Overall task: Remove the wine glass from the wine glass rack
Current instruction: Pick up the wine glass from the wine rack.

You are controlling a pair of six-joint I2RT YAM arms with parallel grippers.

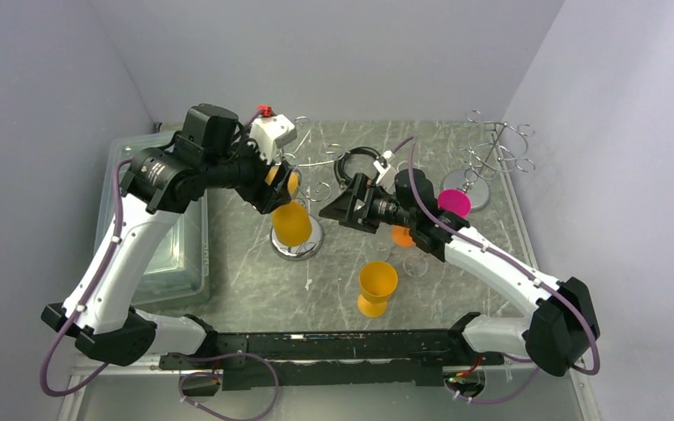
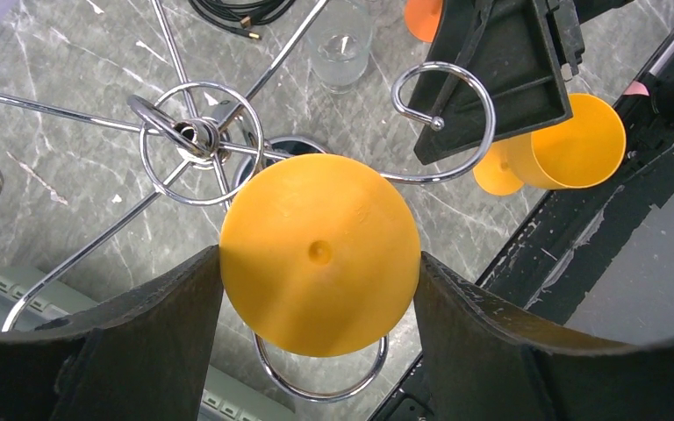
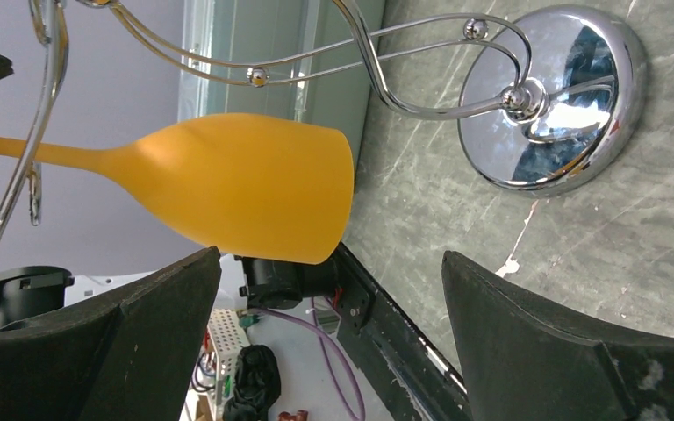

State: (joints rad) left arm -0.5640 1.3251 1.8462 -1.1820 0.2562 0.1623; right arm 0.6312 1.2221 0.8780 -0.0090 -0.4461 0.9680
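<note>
Orange wine glass (image 2: 316, 219): hanging bowl-down on wine glass rack (image 2: 200, 136), stem vertical.
Left gripper (image 2: 319, 256): nearer, seemingly clamped on foot.
Right gripper (image 3: 331, 256): parted, beside bowl.

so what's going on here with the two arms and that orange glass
The left gripper grips the round foot of the orange wine glass, which hangs upside down from an arm of the wine glass rack. The glass is not off the rack yet. The right gripper is open and empty, held beside the glass's bowl. A second orange glass stands on the table, nearer the arm bases.
</note>
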